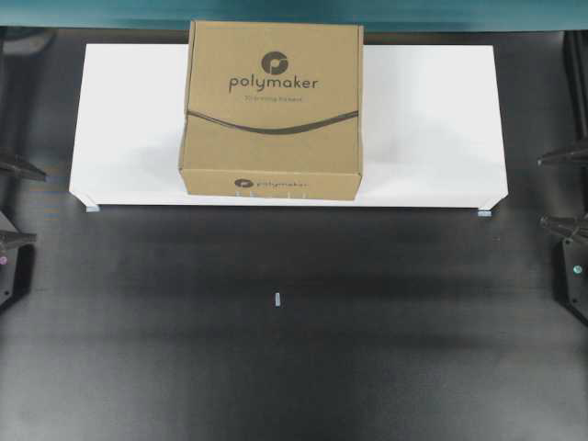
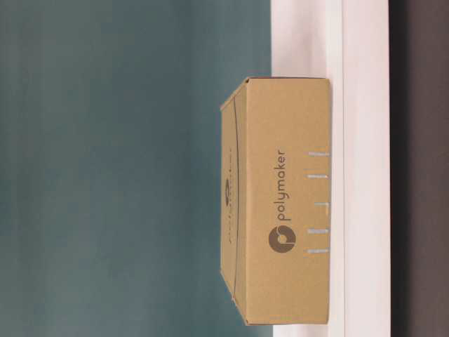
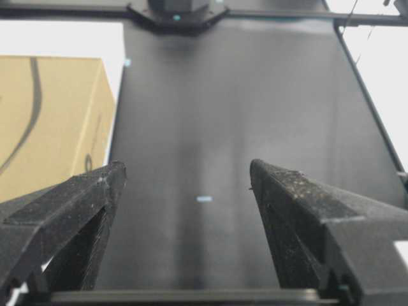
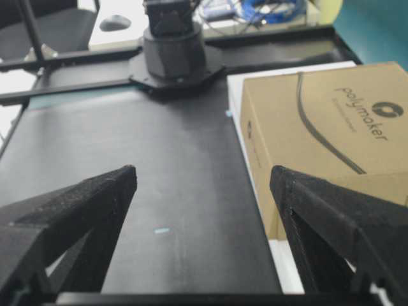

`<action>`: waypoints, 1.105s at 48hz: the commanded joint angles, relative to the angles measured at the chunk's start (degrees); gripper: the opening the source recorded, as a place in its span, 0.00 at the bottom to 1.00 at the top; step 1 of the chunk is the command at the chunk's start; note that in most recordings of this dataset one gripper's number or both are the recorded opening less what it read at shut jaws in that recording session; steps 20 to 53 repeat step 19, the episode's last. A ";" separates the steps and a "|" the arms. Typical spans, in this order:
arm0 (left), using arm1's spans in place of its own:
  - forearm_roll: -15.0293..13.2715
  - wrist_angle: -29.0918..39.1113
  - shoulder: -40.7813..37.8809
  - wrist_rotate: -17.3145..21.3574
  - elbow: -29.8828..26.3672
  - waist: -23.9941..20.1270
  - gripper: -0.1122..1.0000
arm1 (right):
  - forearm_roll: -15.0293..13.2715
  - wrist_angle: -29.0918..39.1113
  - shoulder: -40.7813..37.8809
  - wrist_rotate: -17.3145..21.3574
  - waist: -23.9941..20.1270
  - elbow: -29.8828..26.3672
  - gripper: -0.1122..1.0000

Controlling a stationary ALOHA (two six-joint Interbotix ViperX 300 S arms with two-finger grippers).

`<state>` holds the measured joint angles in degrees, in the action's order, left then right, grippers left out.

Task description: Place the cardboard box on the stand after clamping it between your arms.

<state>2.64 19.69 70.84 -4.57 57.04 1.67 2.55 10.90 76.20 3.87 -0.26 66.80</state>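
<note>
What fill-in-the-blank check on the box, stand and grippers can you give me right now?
1. The flat brown cardboard box printed "polymaker" rests on the wide white rectangular stand, touched by ____ gripper.
2. The black lattice-framed left gripper has its jaws ____.
3. The black lattice-framed right gripper holds ____.
4. In the overhead view, the box's front edge sits flush with the stand's ____ edge.

Missing words: neither; open; nothing; front

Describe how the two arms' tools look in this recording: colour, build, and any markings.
The left tool and right tool both have matte black, wedge-shaped fingers with a rough, grainy surface and open lattice framing. In the overhead view they show as dark pointed tips at the edges, each with a small round light dot on its body. No cables or sleeves are visible on them.
</note>
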 commanded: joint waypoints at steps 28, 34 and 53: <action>0.09 -0.26 -0.97 -0.18 1.49 -0.09 0.79 | 0.00 -0.35 -0.26 0.62 -0.26 0.70 0.83; 0.09 -0.26 -0.97 -0.18 1.49 -0.09 0.79 | 0.00 -0.35 -0.26 0.62 -0.26 0.70 0.83; 0.09 -0.26 -0.97 -0.18 1.49 -0.09 0.79 | 0.00 -0.35 -0.26 0.62 -0.26 0.70 0.83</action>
